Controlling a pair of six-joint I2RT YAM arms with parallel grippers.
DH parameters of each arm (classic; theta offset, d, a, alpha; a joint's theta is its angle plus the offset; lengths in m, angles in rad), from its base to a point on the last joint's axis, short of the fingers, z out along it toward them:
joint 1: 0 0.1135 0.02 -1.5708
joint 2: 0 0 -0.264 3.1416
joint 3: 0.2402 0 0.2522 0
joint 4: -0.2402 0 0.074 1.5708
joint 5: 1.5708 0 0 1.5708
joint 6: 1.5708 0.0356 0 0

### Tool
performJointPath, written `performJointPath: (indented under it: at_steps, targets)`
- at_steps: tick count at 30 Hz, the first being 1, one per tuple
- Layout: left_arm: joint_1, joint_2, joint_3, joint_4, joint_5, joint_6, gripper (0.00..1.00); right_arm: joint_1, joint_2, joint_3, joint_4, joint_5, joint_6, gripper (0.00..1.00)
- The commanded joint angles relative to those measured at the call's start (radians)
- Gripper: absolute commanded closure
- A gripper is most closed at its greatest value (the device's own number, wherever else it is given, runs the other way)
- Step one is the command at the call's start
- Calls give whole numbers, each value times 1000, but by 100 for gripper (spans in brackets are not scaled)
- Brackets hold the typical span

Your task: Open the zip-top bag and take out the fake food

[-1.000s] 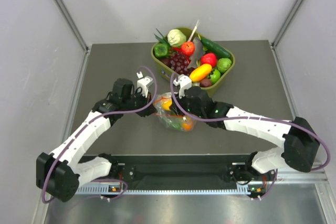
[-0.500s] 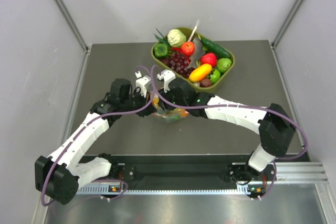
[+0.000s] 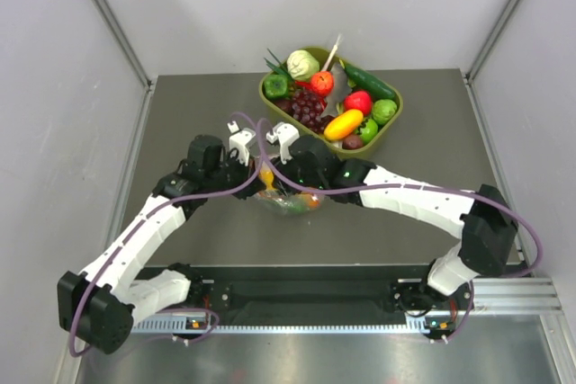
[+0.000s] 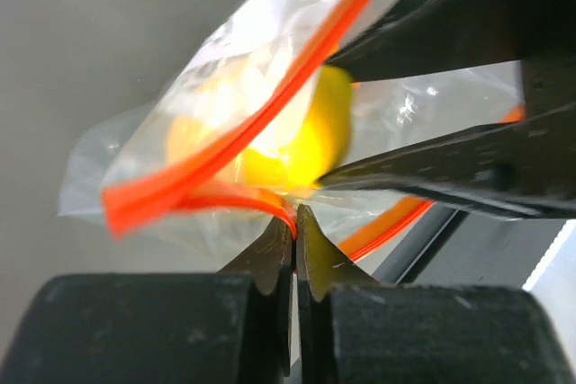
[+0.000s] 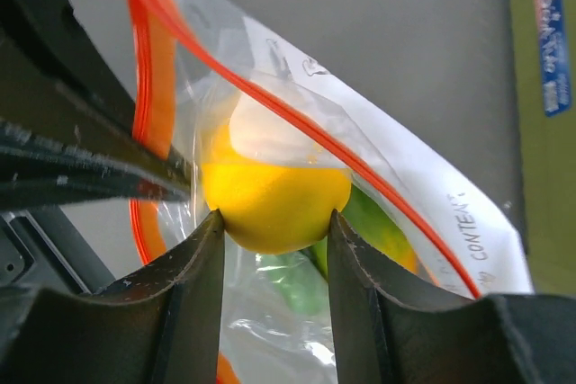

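The zip-top bag (image 3: pixel 290 197) is held up above the table between both grippers, its mouth open. My left gripper (image 4: pixel 294 219) is shut on the orange-red zip strip (image 4: pixel 202 173) of one lip. My right gripper (image 5: pixel 274 222) is inside the bag mouth, its fingers (image 5: pixel 193 267) closed on both sides of the yellow lemon (image 5: pixel 274 195). The lemon also shows in the left wrist view (image 4: pixel 301 137). A small green piece (image 5: pixel 297 283) and an orange-and-green fruit (image 5: pixel 382 227) lie deeper in the bag. The round red fruit is hidden. The two grippers almost touch in the top view, my left gripper (image 3: pixel 255 174) beside my right gripper (image 3: pixel 273 179).
The olive-green tub (image 3: pixel 389 126) with purple grapes (image 3: pixel 308 107), a pale cabbage (image 3: pixel 302 64) and other toy produce stands just behind the bag. Its wall shows in the right wrist view (image 5: pixel 540 132). Grey walls close in the table at left, right and back.
My right gripper has moved left to the bag mouth beside the left gripper and now grips the lemon. The bag has shifted a little left. The left arm has barely moved.
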Motion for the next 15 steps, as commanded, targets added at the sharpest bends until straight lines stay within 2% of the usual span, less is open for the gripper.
performJointPath:
  at_steps: [1,10,15]
  targets:
    - [6,-9,9,31,-57,-3,100,38,-114,33,-9,5,-17,88]
    - [7,47,25,-12,-94,-1,100,40,-259,1,-13,120,-9,90]
    - [7,44,25,-10,-89,0,100,32,-285,-22,13,86,2,90]
